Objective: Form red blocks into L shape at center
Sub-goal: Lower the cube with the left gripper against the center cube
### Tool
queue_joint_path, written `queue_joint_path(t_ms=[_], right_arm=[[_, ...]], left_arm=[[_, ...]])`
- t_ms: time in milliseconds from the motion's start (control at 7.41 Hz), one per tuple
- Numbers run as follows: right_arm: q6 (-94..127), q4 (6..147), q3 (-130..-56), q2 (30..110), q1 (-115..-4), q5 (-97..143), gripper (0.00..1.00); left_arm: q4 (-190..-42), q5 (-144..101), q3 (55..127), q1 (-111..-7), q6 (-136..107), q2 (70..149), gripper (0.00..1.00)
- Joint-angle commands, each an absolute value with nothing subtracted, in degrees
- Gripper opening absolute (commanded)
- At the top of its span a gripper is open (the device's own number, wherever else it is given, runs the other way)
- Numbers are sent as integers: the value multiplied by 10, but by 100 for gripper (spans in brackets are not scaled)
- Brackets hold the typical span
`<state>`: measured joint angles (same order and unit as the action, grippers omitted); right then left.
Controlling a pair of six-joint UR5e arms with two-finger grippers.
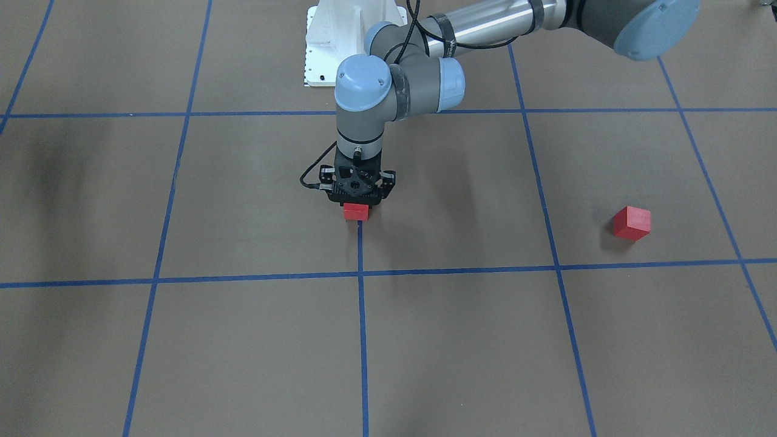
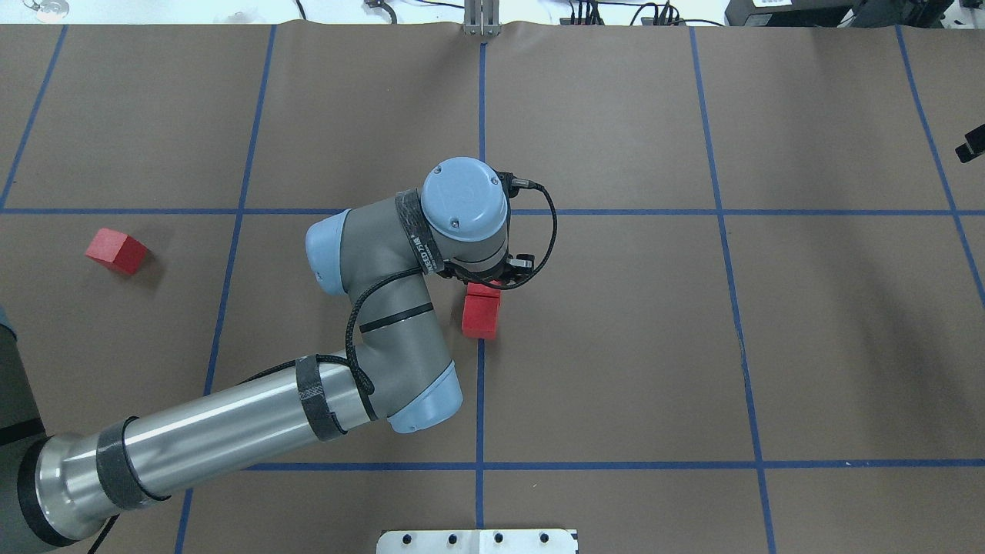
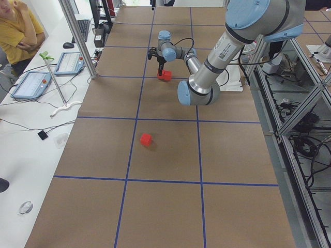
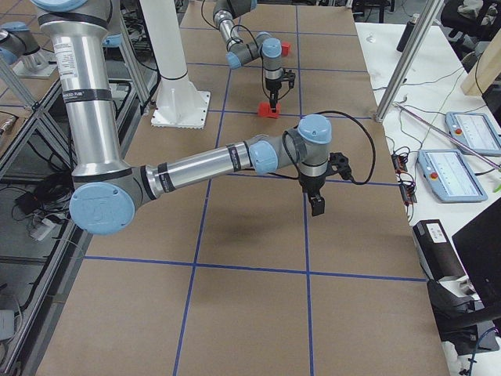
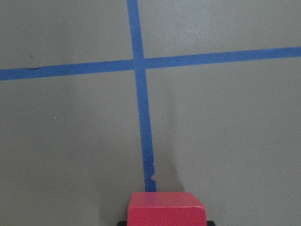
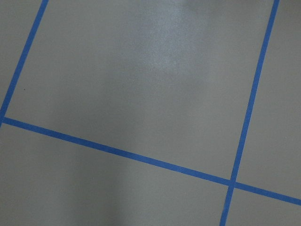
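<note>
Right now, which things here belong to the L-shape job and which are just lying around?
Job: left gripper; red blocks at center; stray red block; center tape line.
Lying about: tablets; keyboard; mouse.

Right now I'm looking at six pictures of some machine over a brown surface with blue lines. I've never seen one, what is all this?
These are two robot arms at a brown table marked with blue tape lines. Four pictures come from fixed cameras: one facing the robot, one over its shoulders, one at each table end. Two come from cameras on the wrists. The left end effector points straight down at the middle, shut on a red block. The lone red block sits well off to the robot's left. The right end effector hangs above the table; I cannot tell whether it is open.
</note>
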<state>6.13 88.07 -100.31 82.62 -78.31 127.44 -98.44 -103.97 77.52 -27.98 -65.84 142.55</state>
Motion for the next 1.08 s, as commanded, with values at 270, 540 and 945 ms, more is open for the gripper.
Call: queue_joint_path(t_ms=[270, 540, 945], right_arm=[[61, 881, -1004, 826, -783, 1274, 100], [61, 881, -1003, 826, -783, 1274, 100], [61, 881, -1003, 828, -783, 1274, 100]], left_arm=[[-985, -1040, 775, -279, -657, 1425, 21], [-985, -1041, 775, -279, -657, 1425, 29], [-985, -1040, 774, -279, -657, 1425, 36]])
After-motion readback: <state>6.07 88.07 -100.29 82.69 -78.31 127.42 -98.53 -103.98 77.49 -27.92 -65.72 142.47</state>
